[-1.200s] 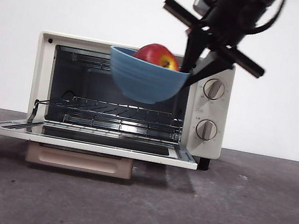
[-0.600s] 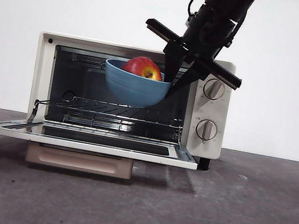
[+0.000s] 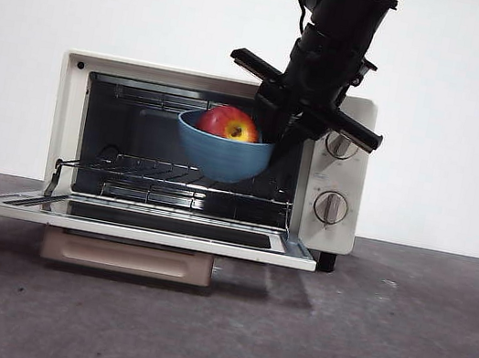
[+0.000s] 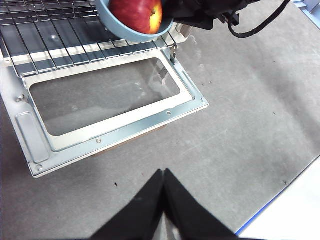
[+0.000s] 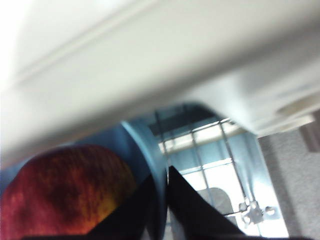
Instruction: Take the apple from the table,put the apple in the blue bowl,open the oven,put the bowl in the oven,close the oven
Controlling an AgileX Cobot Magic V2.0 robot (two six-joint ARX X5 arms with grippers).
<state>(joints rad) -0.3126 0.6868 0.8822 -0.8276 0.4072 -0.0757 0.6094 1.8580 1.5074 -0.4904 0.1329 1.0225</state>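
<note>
The right gripper (image 3: 270,136) pinches the right rim of the blue bowl (image 3: 221,152), which hangs just above the wire rack (image 3: 176,172) inside the open oven (image 3: 326,241), with the apple (image 3: 229,123) inside it. The bowl lies to the left of the gripper. Above it the cavity's top edge is close; below, little room remains. The left gripper (image 4: 163,176), pressed together, waits over the table (image 4: 240,125), near the lowered door (image 4: 107,100).

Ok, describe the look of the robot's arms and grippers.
The right gripper is all black: two narrow tapered jaws under a flat crossbar, on a chunky black wrist with a small green light and black cables looping alongside. The left gripper shows only as two matte black jaws narrowing to pointed tips. I see no markings or labels on either.
</note>
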